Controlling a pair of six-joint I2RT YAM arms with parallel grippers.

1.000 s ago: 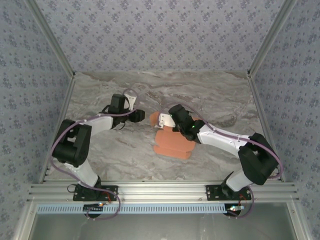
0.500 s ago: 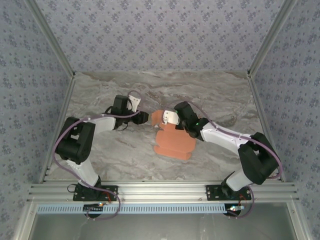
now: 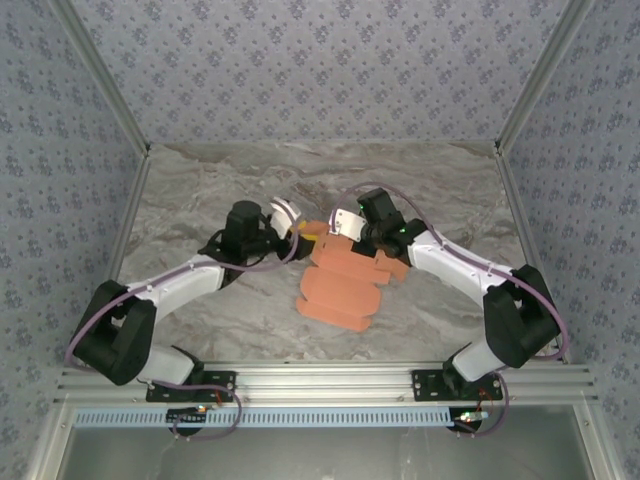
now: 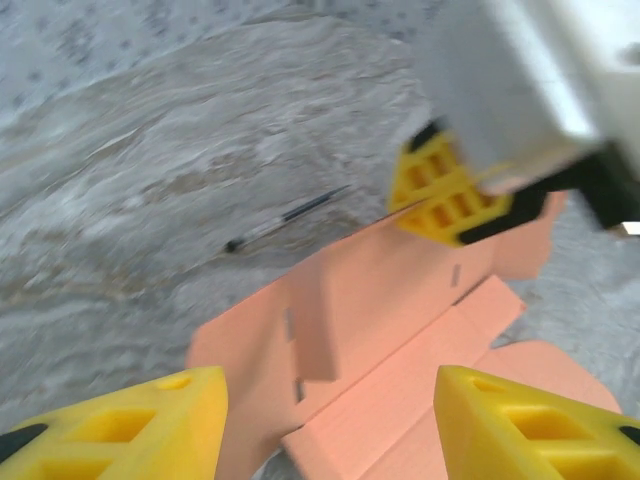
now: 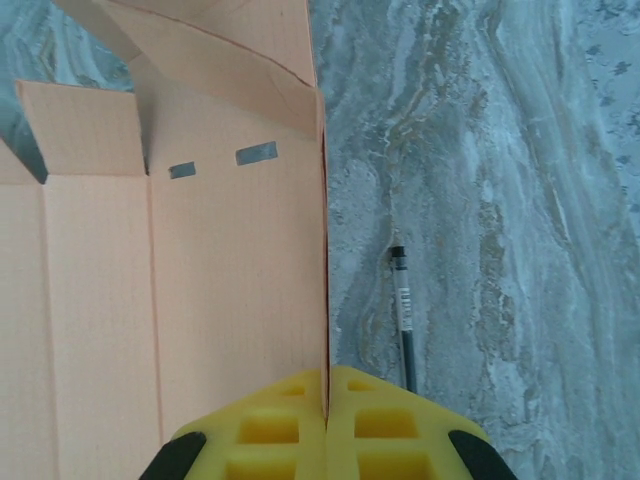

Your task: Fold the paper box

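The paper box (image 3: 340,288) is a salmon-orange die-cut sheet with flaps and slots, lying mid-table with its far edge raised. My right gripper (image 3: 322,231) is shut on that raised far edge; in the right wrist view the card (image 5: 200,280) runs straight into the closed yellow fingertips (image 5: 325,388). My left gripper (image 3: 298,240) hovers open just left of it, over the sheet's far left part. The left wrist view has its yellow fingers (image 4: 120,425) spread wide above the card (image 4: 380,330), facing the right gripper (image 4: 450,195).
A thin black pen (image 5: 403,310) lies on the marble table (image 3: 200,200) just beyond the sheet's held edge, also in the left wrist view as the pen (image 4: 285,218). Patterned walls stand at the back and both sides. A metal rail (image 3: 320,380) runs along the near edge.
My left arm has swung right and forward, bringing its open gripper up to the sheet beside the right gripper. The right gripper barely moved, and the sheet shifted a little left.
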